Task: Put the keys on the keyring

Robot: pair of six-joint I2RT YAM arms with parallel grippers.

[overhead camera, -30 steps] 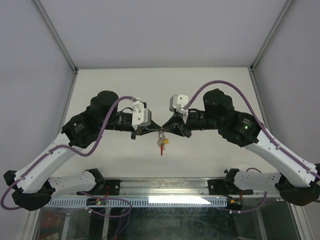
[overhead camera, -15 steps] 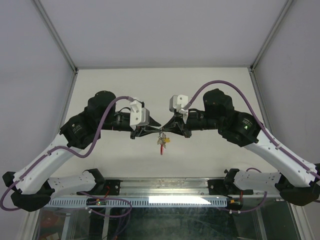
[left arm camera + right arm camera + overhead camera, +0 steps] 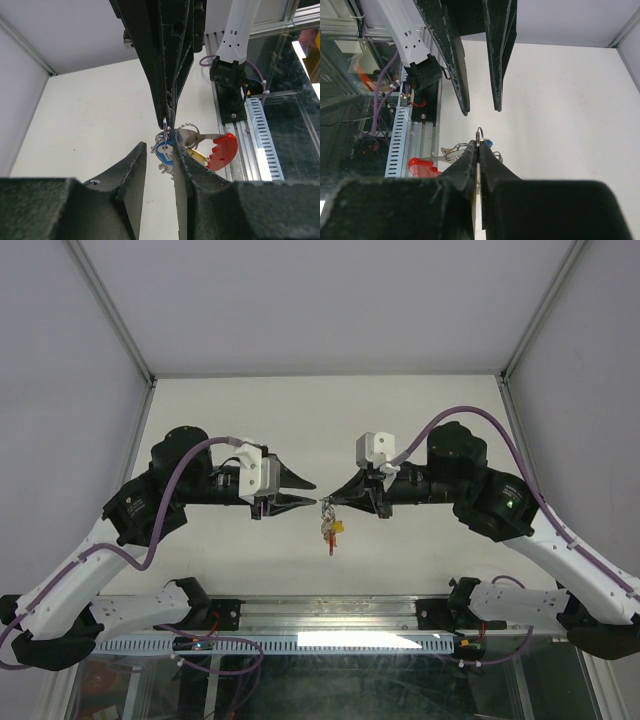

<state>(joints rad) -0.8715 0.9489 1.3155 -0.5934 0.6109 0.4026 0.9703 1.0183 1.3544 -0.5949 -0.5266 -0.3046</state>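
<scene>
The keyring [image 3: 165, 122], a thin silvery loop, is pinched edge-on in my right gripper [image 3: 478, 148], which is shut on it. The keys [image 3: 331, 530] dangle below it in a bunch: a blue head [image 3: 165, 148], a yellow one [image 3: 199, 156] and a red one [image 3: 223, 150]. My left gripper [image 3: 312, 494] is open just left of the ring, a small gap away, with nothing between its fingers. In the right wrist view its two fingers [image 3: 462, 95] point at the ring from the top of the picture. The whole bunch hangs in the air over the table.
Pale tabletop [image 3: 330, 420] with white walls behind and at both sides. An aluminium rail [image 3: 330, 615] with cable trays runs along the near edge under the arm bases. Purple cables loop over both arms.
My left gripper has opened and drawn back to the left, off the keyring. The right gripper has shut on the ring and shifted slightly right, the keys hanging from it.
</scene>
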